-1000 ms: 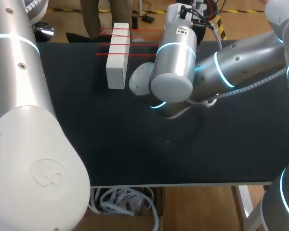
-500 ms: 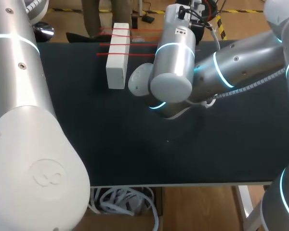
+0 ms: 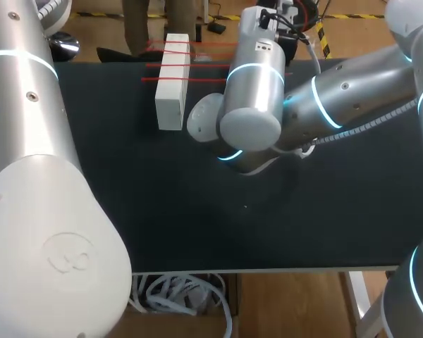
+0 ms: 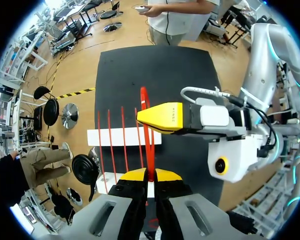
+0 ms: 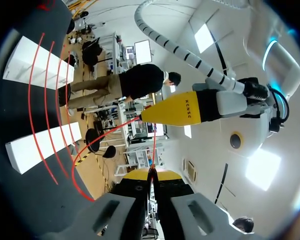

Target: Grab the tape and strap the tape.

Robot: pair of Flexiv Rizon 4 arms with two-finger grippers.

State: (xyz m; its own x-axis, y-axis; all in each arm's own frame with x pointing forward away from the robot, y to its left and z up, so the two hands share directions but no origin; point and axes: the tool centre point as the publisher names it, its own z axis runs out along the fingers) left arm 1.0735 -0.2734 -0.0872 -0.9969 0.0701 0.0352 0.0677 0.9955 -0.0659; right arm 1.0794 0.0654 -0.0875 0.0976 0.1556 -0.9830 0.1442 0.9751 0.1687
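Two arms, head view: right arm is in over the table, its wrist beside a white block; red tape strands cross the block's long axis.
Left wrist view: left gripper has its tips together, pinching a tape strand that bows out in a loose, curved loop.
Right wrist view: right gripper is likewise clamped on that strand; the white block lies off to one side.
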